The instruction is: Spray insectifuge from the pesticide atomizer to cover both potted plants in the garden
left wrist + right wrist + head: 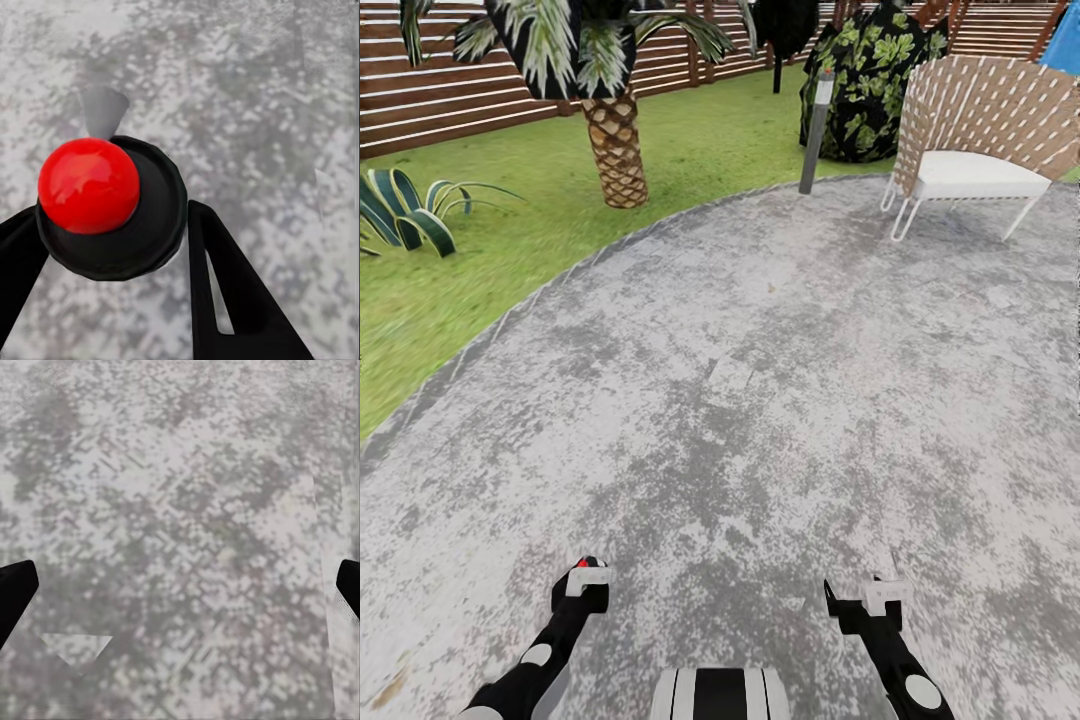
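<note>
- The palm (612,120) is cut off by the head view's top edge, so its crown shows only in part.
- The striped-leaf plant (400,215) runs off the left edge.
- The dark broad-leaved bush (865,80) is partly hidden behind the woven chair (980,120) and the grey post (816,130).
- A blue thing (1065,40) at the top right corner is too cropped to identify.
- In the left wrist view, the black body under the red ball (88,184) hides what lies between the left pincer's fingers (232,292).
- The right pincer's fingers (15,592) show only as dark tips at the picture's edges.
</note>
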Robot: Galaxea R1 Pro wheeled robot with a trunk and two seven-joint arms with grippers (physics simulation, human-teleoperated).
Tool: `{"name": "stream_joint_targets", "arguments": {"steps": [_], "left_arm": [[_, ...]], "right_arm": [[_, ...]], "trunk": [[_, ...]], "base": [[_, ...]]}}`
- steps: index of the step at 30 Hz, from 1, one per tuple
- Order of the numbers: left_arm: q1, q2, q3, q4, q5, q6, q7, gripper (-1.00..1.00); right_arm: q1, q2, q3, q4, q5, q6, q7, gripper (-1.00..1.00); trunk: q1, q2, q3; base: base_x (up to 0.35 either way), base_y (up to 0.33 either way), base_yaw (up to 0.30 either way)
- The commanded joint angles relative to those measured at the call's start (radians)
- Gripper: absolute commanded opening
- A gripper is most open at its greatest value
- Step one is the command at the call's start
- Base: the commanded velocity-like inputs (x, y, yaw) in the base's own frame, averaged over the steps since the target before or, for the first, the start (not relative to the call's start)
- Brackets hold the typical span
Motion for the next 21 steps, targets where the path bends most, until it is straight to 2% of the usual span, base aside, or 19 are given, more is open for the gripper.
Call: {"name": "stream_joint_targets", "arguments": {"steps": [1,21], "left_arm": [[0.000,0.000,0.001,0.001,-0.003,-0.003,-0.001,-1.00],[0.000,0.002,0.001,0.013,-0.003,0.014,0.002,-1.00]], "right_arm": [[0.000,0.000,0.000,0.000,0.005,-0.003,0.000,1.00],[0.000,0.003,0.002,0.002,0.007,-0.004,-0.001,1.00]], "trunk": [[-0.001,0.000,0.003],[-0.010,0.005,0.081]], "base": [[0.000,0.000,0.000],[0.000,0.000,0.000]]}}
